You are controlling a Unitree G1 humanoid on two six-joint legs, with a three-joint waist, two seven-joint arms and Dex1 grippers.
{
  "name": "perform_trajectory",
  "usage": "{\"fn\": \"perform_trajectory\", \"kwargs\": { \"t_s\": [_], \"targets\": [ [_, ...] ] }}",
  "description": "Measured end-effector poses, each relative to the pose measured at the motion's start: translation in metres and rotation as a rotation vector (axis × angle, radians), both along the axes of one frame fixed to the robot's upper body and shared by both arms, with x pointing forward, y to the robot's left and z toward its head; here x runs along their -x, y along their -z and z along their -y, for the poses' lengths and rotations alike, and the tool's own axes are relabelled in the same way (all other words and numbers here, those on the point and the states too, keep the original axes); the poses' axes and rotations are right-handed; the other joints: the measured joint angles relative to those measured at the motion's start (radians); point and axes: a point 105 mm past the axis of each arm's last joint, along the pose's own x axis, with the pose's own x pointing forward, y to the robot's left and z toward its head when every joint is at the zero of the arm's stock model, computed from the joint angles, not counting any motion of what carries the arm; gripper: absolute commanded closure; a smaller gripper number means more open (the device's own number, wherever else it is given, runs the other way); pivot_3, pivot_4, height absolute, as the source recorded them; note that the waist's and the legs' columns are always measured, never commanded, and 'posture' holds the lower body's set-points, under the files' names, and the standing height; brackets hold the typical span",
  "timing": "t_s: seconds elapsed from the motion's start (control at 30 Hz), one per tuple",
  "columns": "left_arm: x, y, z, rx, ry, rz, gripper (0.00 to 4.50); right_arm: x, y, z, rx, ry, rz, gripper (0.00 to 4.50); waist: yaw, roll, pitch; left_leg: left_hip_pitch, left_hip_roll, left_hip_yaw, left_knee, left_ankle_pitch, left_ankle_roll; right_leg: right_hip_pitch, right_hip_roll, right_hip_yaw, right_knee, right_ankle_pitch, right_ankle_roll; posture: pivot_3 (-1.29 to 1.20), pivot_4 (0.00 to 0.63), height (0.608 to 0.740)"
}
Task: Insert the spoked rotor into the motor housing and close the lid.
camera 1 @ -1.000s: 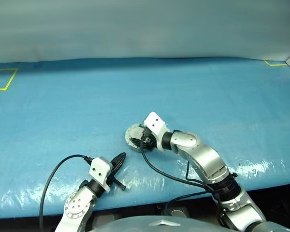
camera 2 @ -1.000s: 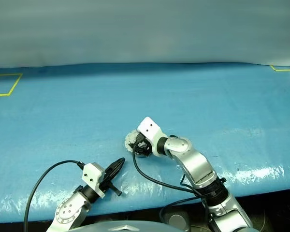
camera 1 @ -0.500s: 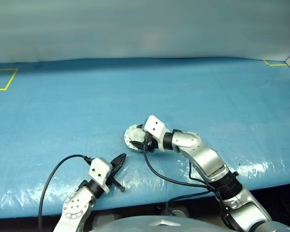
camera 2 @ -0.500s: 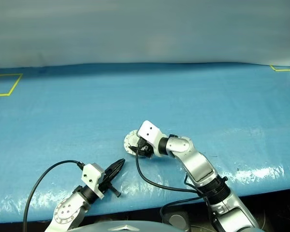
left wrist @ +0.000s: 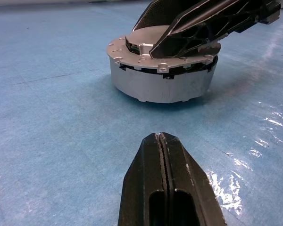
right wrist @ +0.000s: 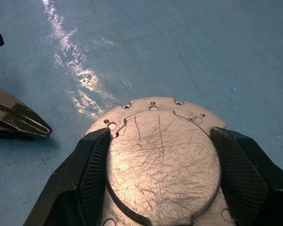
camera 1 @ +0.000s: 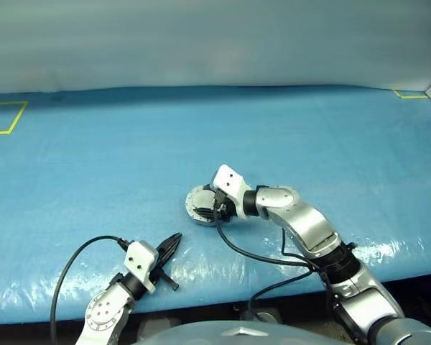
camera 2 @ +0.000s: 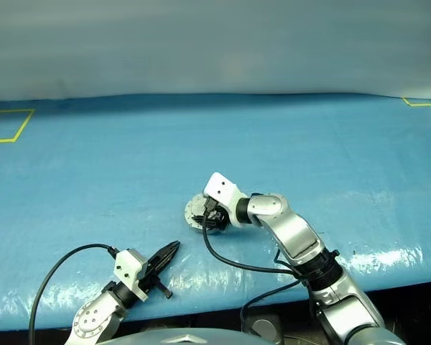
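The motor housing (left wrist: 160,87) sits as a grey puck on the blue table (camera 1: 309,136), with the lid (left wrist: 132,52) lying flat on top of it. My right gripper (right wrist: 160,136) reaches over the lid (right wrist: 162,160), its two fingers hugging the raised centre from either side. The same gripper (camera 1: 214,208) covers the right part of the housing (camera 1: 197,203) in the head views. My left gripper (left wrist: 161,139) is shut and empty, pointing at the housing from a short way off near the table's front edge (camera 1: 174,239). The spoked rotor is hidden.
Yellow tape marks lie at the far left (camera 1: 3,118) and far right (camera 1: 409,93) of the table. Black cables trail from both wrists toward the near edge. A pale wall runs behind the table.
My right wrist has turned a little while staying over the lid. The housing has kept its place, and the left gripper has moved back a little toward the near edge.
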Motion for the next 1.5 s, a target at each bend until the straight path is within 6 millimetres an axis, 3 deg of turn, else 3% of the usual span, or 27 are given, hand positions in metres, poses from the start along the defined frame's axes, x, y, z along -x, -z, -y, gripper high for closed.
{"fn": "perform_trajectory", "kwargs": {
  "t_s": [0.47, 0.83, 1.27, 1.37, 1.5],
  "targets": [
    [-0.004, 0.002, -0.001, 0.007, 0.013, 0.021, 4.5, -0.001, -0.002, 0.003, 0.009, -0.025, -0.032, 1.46, 0.005, 0.001, -0.001, 0.0, 0.0, 0.0, 0.0, 0.0, 0.0, 0.0, 0.0, 0.0, 0.0, 0.0, 0.0, 0.0, 0.15, 0.74],
    [-0.008, 0.009, -0.01, 0.018, 0.014, 0.051, 4.5, 0.008, 0.014, 0.0, -0.052, -0.047, -0.01, 1.46, -0.001, 0.01, -0.012, 0.004, 0.001, 0.0, 0.0, 0.0, 0.0, 0.003, 0.001, 0.0, 0.001, 0.0, 0.0, 0.0, 0.15, 0.74],
    [-0.012, 0.006, -0.01, 0.035, -0.043, 0.028, 4.5, 0.007, 0.016, -0.001, -0.058, -0.043, -0.012, 1.46, -0.002, 0.011, -0.015, 0.004, 0.001, 0.0, 0.0, 0.0, 0.0, 0.003, 0.001, 0.0, 0.001, 0.0, 0.0, 0.0, 0.15, 0.74],
    [-0.015, 0.002, -0.014, 0.093, -0.113, -0.003, 4.5, 0.007, 0.016, -0.001, -0.06, -0.043, -0.013, 1.46, -0.002, 0.01, -0.015, 0.004, 0.001, 0.0, 0.0, 0.0, 0.0, 0.003, 0.001, 0.0, 0.001, 0.0, 0.0, 0.0, 0.15, 0.74],
    [-0.022, -0.005, -0.036, 0.143, -0.228, -0.001, 4.5, 0.006, 0.016, -0.002, -0.067, -0.04, -0.015, 1.46, -0.003, 0.009, -0.014, 0.004, 0.002, 0.0, 0.0, 0.0, 0.0, 0.002, 0.002, 0.0, 0.001, 0.0, 0.0, 0.0, 0.15, 0.74]
  ]
}}
